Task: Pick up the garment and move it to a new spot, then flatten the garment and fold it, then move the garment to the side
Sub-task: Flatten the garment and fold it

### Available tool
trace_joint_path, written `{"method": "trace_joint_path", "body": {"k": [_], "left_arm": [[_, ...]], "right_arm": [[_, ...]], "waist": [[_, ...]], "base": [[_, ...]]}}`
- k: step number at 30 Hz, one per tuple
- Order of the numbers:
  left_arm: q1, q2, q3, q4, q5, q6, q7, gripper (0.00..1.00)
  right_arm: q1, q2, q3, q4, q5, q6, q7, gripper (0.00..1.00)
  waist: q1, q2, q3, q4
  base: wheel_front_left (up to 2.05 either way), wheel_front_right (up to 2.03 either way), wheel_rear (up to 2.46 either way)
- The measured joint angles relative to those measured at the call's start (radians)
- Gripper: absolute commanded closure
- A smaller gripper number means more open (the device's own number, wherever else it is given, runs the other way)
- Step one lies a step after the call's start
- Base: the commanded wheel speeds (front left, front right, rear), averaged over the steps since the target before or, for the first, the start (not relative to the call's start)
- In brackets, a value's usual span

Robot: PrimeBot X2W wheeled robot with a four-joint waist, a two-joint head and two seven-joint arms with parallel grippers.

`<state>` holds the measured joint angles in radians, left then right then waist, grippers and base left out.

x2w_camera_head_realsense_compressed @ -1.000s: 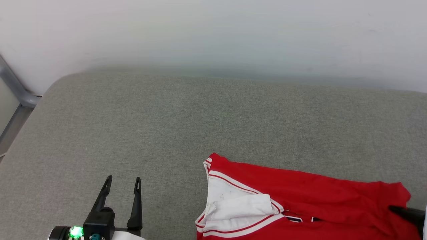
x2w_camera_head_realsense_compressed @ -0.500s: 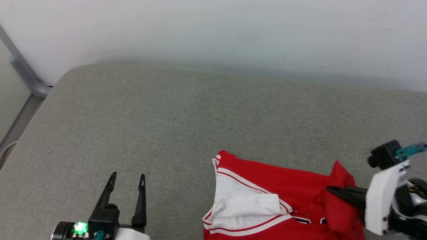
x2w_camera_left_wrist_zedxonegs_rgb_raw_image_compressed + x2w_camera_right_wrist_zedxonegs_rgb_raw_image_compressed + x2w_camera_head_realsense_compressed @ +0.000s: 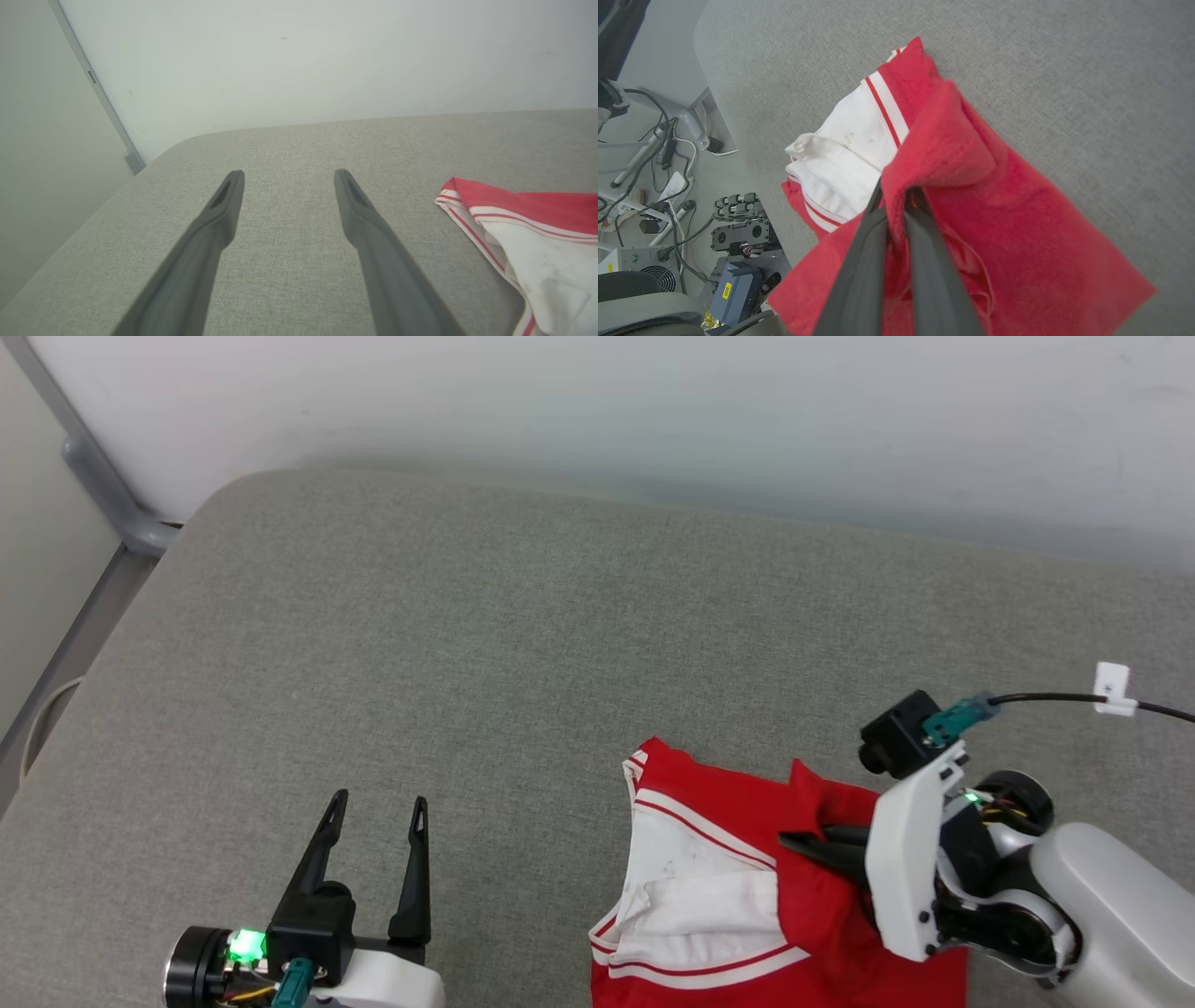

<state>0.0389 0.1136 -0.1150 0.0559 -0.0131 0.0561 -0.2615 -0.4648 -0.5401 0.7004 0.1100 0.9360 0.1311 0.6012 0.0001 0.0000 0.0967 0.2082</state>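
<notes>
The garment (image 3: 738,807), a red jersey with a white sleeve and striped trim, lies bunched at the near edge of the grey cushioned surface (image 3: 560,635). My right gripper (image 3: 805,841) is shut on a fold of its red cloth, which drapes over the fingers; the right wrist view shows the garment (image 3: 1008,214) pinched between the two dark fingers (image 3: 859,270). At the lower left my left gripper (image 3: 376,800) stands open over bare cushion. Its fingers (image 3: 219,210) point at the far wall, with the garment's (image 3: 528,210) striped edge off to their right.
A pale wall (image 3: 597,411) rises behind the cushion's far edge, with a grey metal frame (image 3: 103,495) at the far left corner. Beyond the cushion's near edge the floor holds cables and equipment (image 3: 738,228). A black cable (image 3: 1055,700) trails from the right wrist.
The right gripper has come in from the right, dragging the held red cloth leftward over the rest of the garment. The head camera has shifted too. The left gripper stays open.
</notes>
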Motion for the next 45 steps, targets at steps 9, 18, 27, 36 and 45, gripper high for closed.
{"method": "trace_joint_path", "body": {"k": [9, 18, 27, 36, 45], "left_arm": [[-0.029, -0.015, -0.012, 0.008, 0.000, -0.001, 0.000, 0.00], [-0.051, -0.024, -0.026, 0.012, 0.000, -0.003, 0.000, 0.00], [-0.064, -0.026, -0.021, 0.020, 0.000, -0.002, 0.000, 0.00], [-0.043, -0.016, -0.011, 0.033, 0.000, -0.005, 0.000, 0.00], [-0.002, 0.002, -0.001, 0.023, 0.000, -0.007, 0.000, 0.00]], "right_arm": [[-0.117, 0.090, 0.127, 0.144, -0.040, 0.000, -0.021, 1.00], [-0.192, 0.145, 0.215, 0.279, -0.038, 0.000, -0.051, 1.00], [-0.228, 0.160, 0.331, 0.352, -0.058, 0.000, -0.120, 0.00], [-0.221, 0.076, 0.317, 0.252, -0.061, 0.000, -0.351, 0.00], [-0.125, 0.001, 0.089, 0.224, -0.207, 0.000, -0.587, 0.00]], "waist": [[0.0000, 0.0000, 0.038, 0.025], [0.0000, 0.0000, 0.072, 0.044], [0.0000, 0.0000, 0.077, 0.036], [-0.0001, 0.0000, 0.018, 0.000], [-0.0002, 0.0000, -0.037, -0.071]], "base": [[0.00, 0.00, 0.00], [0.00, 0.00, 0.00], [0.00, 0.00, 0.00], [0.00, 0.00, 0.00], [0.00, 0.00, 0.00]]}}
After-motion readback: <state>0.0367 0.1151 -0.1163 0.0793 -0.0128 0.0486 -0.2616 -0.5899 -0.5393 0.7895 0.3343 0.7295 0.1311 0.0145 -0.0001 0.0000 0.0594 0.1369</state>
